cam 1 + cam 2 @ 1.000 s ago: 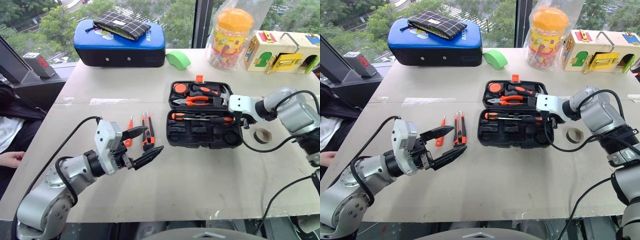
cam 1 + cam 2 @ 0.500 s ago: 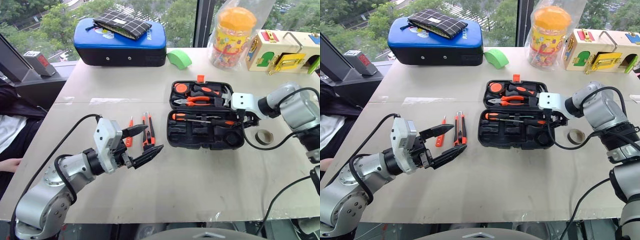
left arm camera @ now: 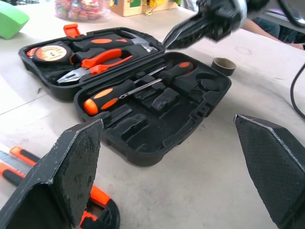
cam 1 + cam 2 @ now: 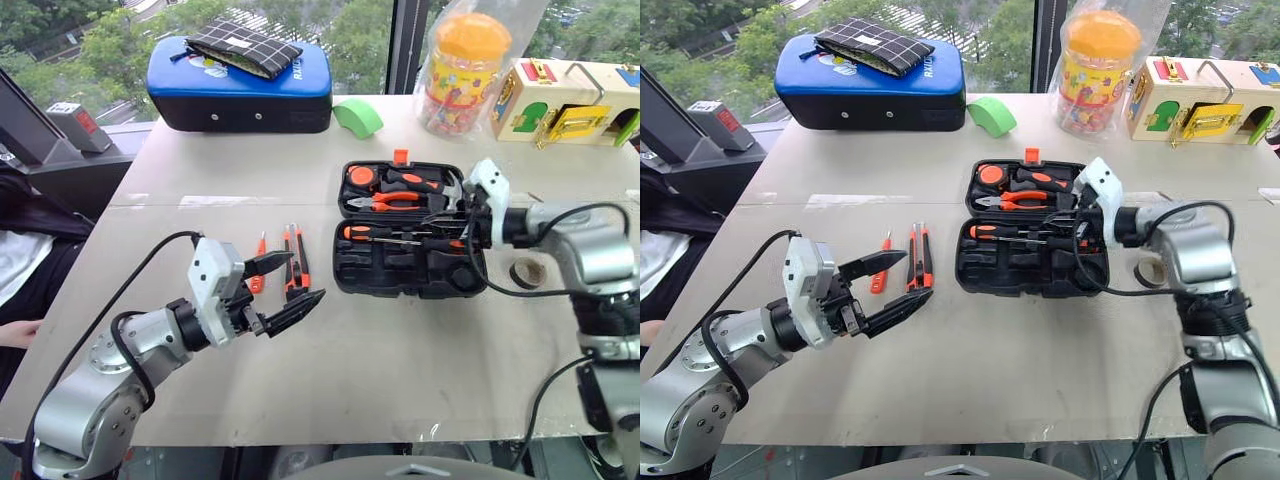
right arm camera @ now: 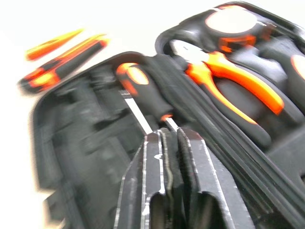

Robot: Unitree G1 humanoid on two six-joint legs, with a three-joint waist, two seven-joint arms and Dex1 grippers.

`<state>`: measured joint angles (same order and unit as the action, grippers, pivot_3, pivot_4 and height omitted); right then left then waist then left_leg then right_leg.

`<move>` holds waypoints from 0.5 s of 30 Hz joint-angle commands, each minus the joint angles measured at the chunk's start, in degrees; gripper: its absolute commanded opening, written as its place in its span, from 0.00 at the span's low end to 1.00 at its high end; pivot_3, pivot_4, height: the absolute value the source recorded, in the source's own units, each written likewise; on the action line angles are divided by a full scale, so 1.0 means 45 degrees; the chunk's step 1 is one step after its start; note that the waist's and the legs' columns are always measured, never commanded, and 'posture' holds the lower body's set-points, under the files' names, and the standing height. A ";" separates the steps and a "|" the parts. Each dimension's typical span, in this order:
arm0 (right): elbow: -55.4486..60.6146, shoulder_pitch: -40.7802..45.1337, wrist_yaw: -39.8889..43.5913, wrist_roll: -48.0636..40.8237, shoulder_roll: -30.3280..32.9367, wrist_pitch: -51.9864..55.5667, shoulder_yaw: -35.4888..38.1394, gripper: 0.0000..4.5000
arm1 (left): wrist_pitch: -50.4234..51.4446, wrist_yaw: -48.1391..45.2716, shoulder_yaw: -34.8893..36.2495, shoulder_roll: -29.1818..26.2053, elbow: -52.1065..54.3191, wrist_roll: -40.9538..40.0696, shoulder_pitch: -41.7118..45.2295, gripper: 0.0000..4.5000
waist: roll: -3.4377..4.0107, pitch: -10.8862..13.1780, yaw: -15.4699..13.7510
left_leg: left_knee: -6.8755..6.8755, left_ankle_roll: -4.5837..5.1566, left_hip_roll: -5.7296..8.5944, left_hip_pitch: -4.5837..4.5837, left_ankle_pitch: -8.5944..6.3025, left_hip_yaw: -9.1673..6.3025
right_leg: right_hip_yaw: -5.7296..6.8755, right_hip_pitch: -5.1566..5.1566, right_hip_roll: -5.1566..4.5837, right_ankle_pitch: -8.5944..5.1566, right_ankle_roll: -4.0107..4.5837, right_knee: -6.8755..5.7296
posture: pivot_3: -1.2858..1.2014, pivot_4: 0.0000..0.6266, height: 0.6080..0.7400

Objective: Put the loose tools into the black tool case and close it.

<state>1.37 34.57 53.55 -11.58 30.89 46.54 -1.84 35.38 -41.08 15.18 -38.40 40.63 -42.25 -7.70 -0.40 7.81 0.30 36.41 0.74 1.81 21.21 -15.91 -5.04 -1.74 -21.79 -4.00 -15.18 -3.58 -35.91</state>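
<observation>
Left eye view, case: the black tool case point(image 4: 410, 228) lies open in the middle of the tabletop point(image 4: 380, 350), two black-and-orange screwdrivers point(image 4: 400, 235) already in its near half.
Left eye view, loose tools: the small orange screwdriver point(image 4: 259, 262) and the utility knife point(image 4: 296, 263) lie left of the case; the tape roll point(image 4: 527, 272) sits right of it.
Left eye view, left tool point(image 4: 283, 289): jaws wide apart, empty, hovering near the knife.
Right eye view, right tool point(image 4: 1078, 234): over the right end of the case.
Left wrist view: open case at centre, knife at lower left, tape roll point(image 3: 223, 66) upper right beyond the case.
Right wrist view: fingers point(image 5: 155, 181) pressed together, gripping nothing, just above the seated screwdriver shafts.
Step, judged: screwdrivers placed; three loose items remain.
Next move, judged: the right tool must part its fingers and reach the tape roll, or the left tool drop onto the knife; closing the lid comes last.
</observation>
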 commanded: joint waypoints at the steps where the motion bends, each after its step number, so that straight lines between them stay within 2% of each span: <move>1: 0.0617 -0.1057 -0.2254 0.1554 -0.0139 -0.0772 -0.0926 0.02 | -0.0314 0.0109 0.0132 0.0016 0.0250 -0.0025 -0.0140 1.00 | -0.0002 -0.0009 -0.0013 | 0.0000 0.0000 0.0004 -0.0001 0.0000 0.0002 | 0.0001 0.0001 -0.0002 0.0000 0.0000 0.0001 | 0.52 0.24 1.00; 5: 0.0357 -0.2292 -0.2400 0.2864 0.0382 -0.1859 -0.2979 0.02 | -0.0577 0.0615 -0.0116 0.0360 0.0229 0.0552 -0.0600 1.00 | 0.0009 -0.0068 0.0062 | 0.0000 -0.0001 0.0005 -0.0040 0.0001 0.0035 | 0.0016 0.0021 0.0004 -0.0001 -0.0001 -0.0001 | 0.52 0.24 1.00; 8: -0.0024 -0.2595 -0.2541 0.3432 0.0539 -0.3398 -0.3376 0.02 | -0.0889 0.1370 -0.0332 0.0972 0.0094 0.1200 -0.0988 1.00 | -0.0060 -0.0128 0.0050 | -0.0004 0.0006 0.0000 -0.0082 -0.0004 0.0032 | 0.0025 0.0049 0.0016 -0.0003 0.0000 0.0002 | 0.52 0.24 1.00; 12: 0.1685 -0.2977 -0.2842 0.2660 0.0198 -0.5121 -0.1966 0.02 | -0.1191 0.3137 -0.0222 0.2090 -0.0043 0.2241 -0.1364 1.00 | -0.0095 -0.0150 0.0003 | -0.0002 0.0010 0.0000 -0.0078 -0.0006 0.0026 | 0.0029 0.0051 0.0016 -0.0003 0.0000 0.0001 | 0.52 0.24 1.00; 13: 0.2430 -0.3080 -0.2772 0.2050 -0.0016 -0.5285 -0.1437 0.02 | -0.1280 0.3744 -0.0185 0.2359 -0.0090 0.2736 -0.1382 1.00 | -0.0092 -0.0147 0.0006 | 0.0001 0.0009 0.0001 -0.0075 -0.0005 0.0026 | 0.0027 0.0049 0.0014 -0.0002 0.0000 0.0001 | 0.52 0.24 1.00; 15: 0.4098 -0.3604 -0.1516 -0.0207 -0.0108 -0.5095 -0.0405 0.02 | -0.1167 0.4706 -0.0203 0.2788 -0.0178 0.3390 -0.1411 1.00 | -0.0059 -0.0123 0.0029 | 0.0000 0.0008 -0.0006 -0.0047 -0.0004 0.0020 | 0.0023 0.0036 0.0020 -0.0001 -0.0002 -0.0002 | 0.52 0.24 1.00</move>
<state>13.13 18.15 43.76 -6.18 30.39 24.71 -7.47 31.15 -22.95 13.08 -26.21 39.29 -29.20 -14.09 -0.66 7.25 0.43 36.41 0.78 1.77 21.01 -15.94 -4.97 -1.66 -21.63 -3.90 -15.19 -3.60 -35.92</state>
